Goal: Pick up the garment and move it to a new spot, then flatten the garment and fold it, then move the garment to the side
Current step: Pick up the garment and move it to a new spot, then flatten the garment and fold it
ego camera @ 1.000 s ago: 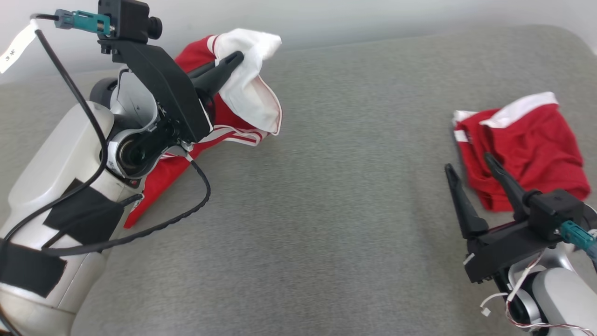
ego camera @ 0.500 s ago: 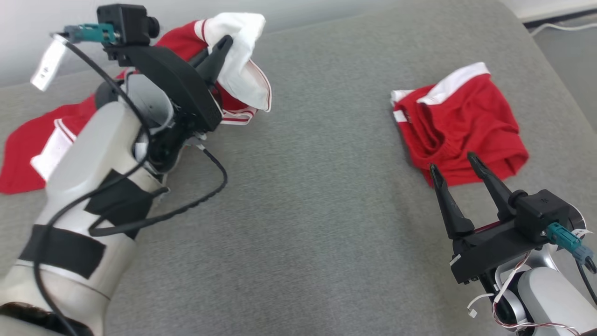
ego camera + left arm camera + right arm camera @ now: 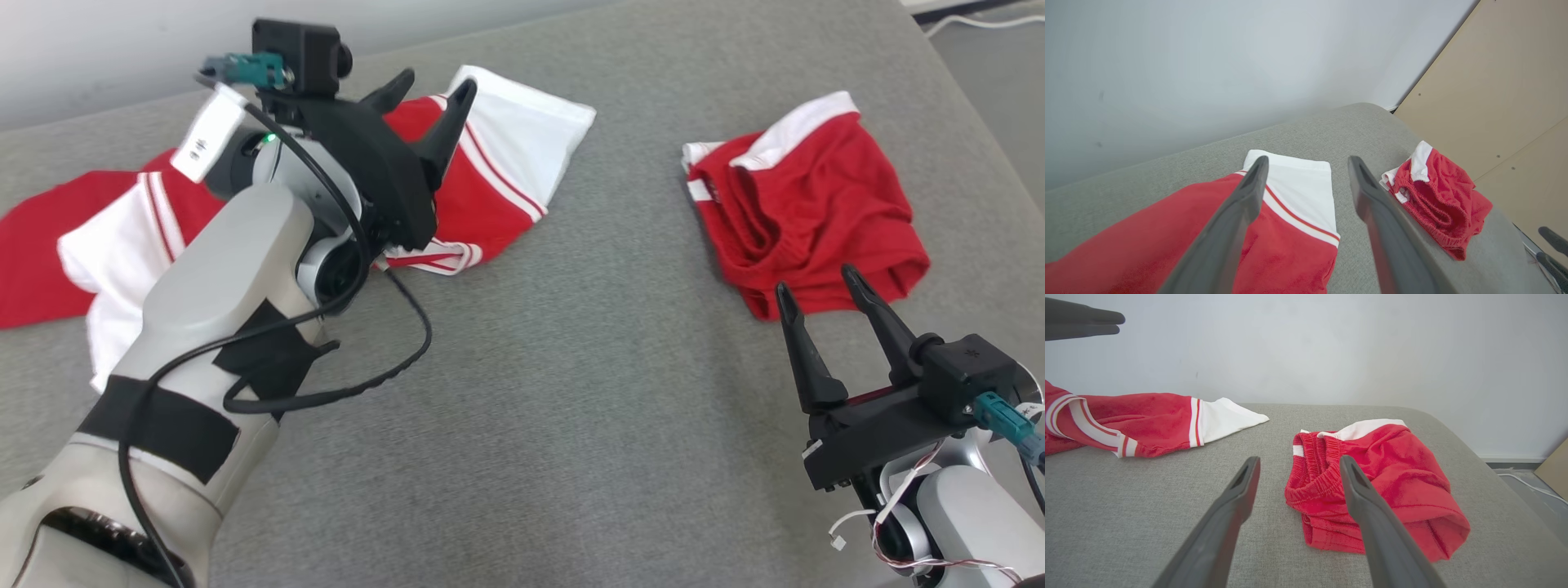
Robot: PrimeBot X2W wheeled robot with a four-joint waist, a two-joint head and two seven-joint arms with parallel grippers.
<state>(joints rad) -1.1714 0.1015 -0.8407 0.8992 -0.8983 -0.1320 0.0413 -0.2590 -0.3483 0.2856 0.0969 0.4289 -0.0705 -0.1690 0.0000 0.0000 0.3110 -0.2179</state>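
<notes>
Left jaws: a second ago pinched shut on the white sleeve (image 3: 1298, 183); now spread wide and empty. The shirt (image 3: 490, 175) has dropped onto the cushion (image 3: 588, 392), under and just beyond my left tips, with the sleeve lying flat between them. Right jaws: wide apart as before, holding nothing; the shorts (image 3: 1400, 477) lie just past their tips. Judgement: moving the shirt looks complete. Its body beside my left forearm looks rumpled, so flattening comes next, then folding.

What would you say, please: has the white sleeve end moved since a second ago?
Yes. The white sleeve end left the left gripper's jaws and now lies flat, closer to the red shorts.
</notes>
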